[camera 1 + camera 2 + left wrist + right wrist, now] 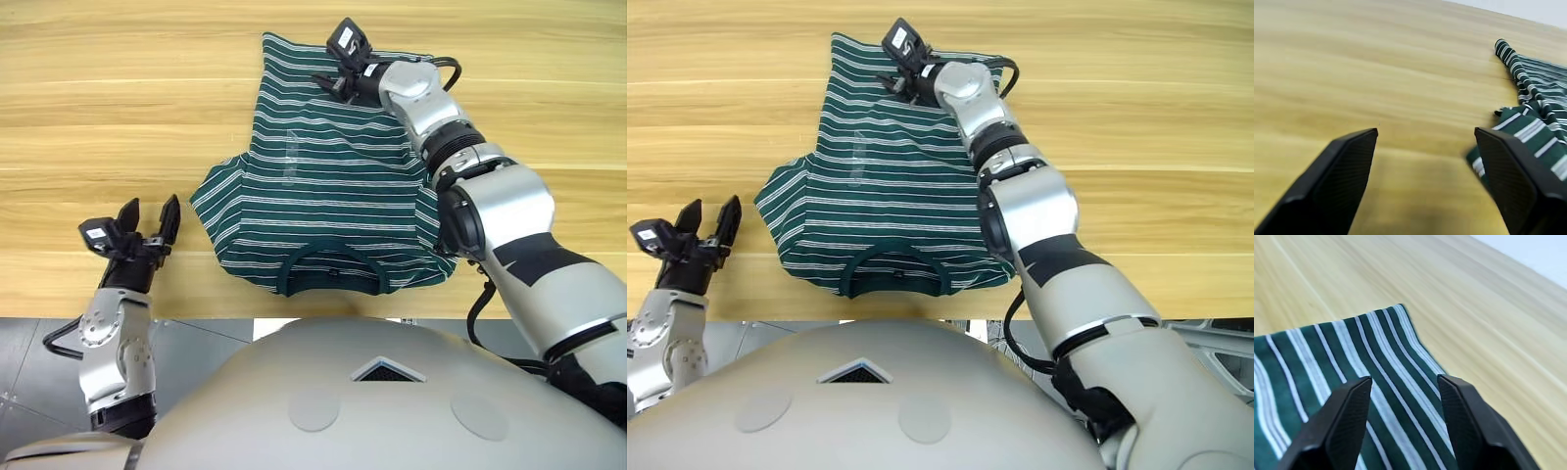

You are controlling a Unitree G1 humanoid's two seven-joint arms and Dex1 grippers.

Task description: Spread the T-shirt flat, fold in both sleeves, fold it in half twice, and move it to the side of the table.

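A dark green T-shirt [313,186] with white stripes lies on the wooden table [98,98], collar [331,271] toward me and hem at the far side. Its left sleeve [211,196] juts out to the left. My right arm stretches over the shirt's right side and hides part of it. At the far hem my right gripper [331,82] hovers open, its fingers [1347,416] spread above the striped hem corner [1400,333] with nothing between them. My left gripper [152,211] stands open near the table's front edge, left of the sleeve, and the shirt's edge [1533,122] is just beside one finger.
Bare wood extends left, right and beyond the shirt. The table's front edge [196,315] runs just below the collar, with grey floor [39,352] past it at the lower left.
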